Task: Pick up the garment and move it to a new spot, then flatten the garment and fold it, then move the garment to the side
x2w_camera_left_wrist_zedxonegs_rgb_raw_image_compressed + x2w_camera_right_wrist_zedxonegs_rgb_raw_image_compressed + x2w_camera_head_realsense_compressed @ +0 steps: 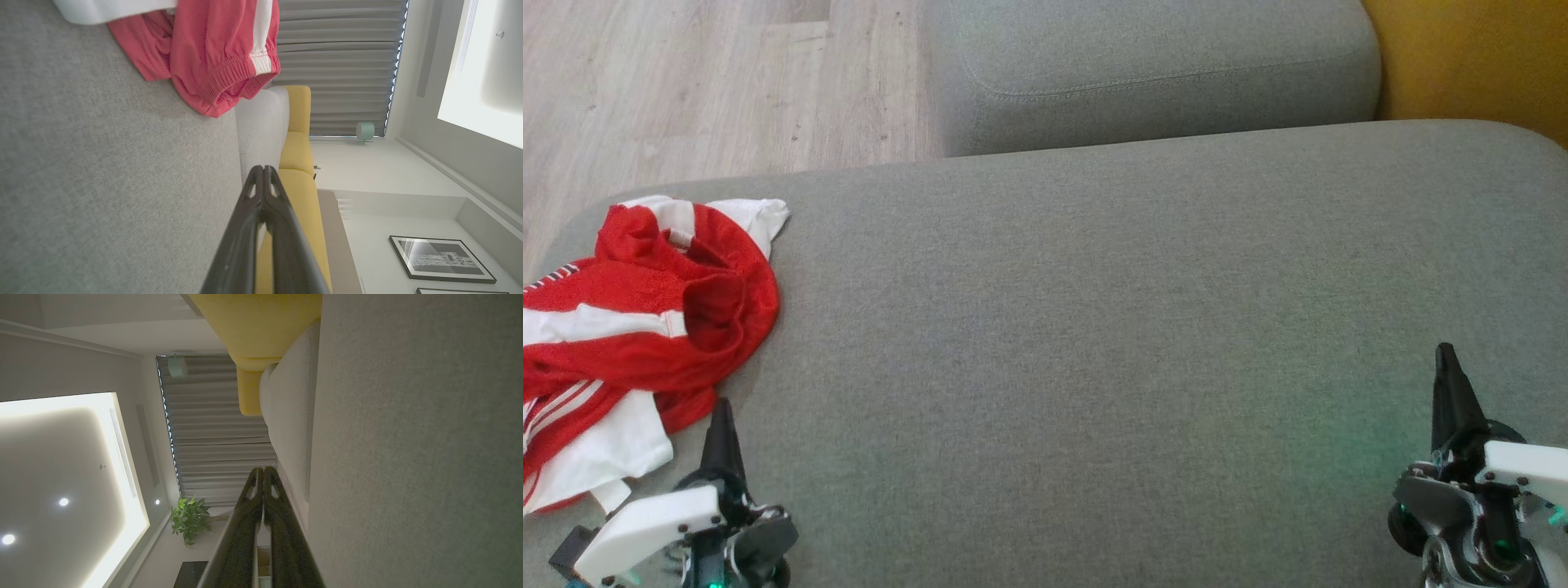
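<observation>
On the left edge of the grey fabric cushion [1094, 327], spotting one crumpled red-and-white jersey garment [645, 310], stretching near-to-far, facing unclear — two dark-fingered claws, left gripper [722, 412] and right gripper [1447, 359], pinching shut, empty.

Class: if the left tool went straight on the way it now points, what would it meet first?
Probably the red edge of the garment, lying just ahead of the left tool; depth is unclear, so it might skim past.

Your left pincer [721, 412]: long dark tapered fingers, white screw-studded shell, green glow; your right pincer [1446, 361] alike.
</observation>
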Tool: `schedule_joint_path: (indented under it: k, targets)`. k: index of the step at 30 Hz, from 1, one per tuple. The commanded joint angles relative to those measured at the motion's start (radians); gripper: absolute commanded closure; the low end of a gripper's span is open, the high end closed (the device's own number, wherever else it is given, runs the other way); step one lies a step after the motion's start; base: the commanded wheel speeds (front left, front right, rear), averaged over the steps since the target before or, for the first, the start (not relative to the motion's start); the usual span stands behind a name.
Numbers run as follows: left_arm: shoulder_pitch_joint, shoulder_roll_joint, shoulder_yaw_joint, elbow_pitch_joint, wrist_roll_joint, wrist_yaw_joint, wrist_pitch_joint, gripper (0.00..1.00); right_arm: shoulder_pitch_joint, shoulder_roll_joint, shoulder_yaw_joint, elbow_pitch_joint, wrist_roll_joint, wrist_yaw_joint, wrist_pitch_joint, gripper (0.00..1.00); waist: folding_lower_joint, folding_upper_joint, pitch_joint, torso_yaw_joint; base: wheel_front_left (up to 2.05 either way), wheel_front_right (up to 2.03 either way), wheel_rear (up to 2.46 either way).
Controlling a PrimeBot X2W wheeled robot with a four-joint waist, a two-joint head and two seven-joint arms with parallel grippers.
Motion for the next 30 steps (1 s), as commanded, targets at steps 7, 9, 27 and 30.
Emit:
schedule_joint_path:
  k: [7,9,27,30]
  targets:
    - [-0.051,0.004,0.035,-0.028,0.009,-0.007,0.004,1.00,-0.051,-0.005,0.021,-0.037,-0.003,-0.001,0.006,1.00,0.0000,0.0000,0.000,0.000,0.00,0.00,0.00]
    - [-0.051,0.004,0.035,-0.028,0.009,-0.007,0.004,1.00,-0.051,-0.005,0.021,-0.037,-0.003,-0.001,0.006,1.00,0.0000,0.0000,0.000,0.000,0.00,0.00,0.00]
    - [-0.051,0.004,0.035,-0.028,0.009,-0.007,0.004,1.00,-0.051,-0.005,0.021,-0.037,-0.003,-0.001,0.006,1.00,0.0000,0.0000,0.000,0.000,0.00,0.00,0.00]
    - [-0.051,0.004,0.035,-0.028,0.009,-0.007,0.004,1.00,-0.051,-0.005,0.021,-0.037,-0.003,-0.001,0.006,1.00,0.0000,0.0000,0.000,0.000,0.00,0.00,0.00]
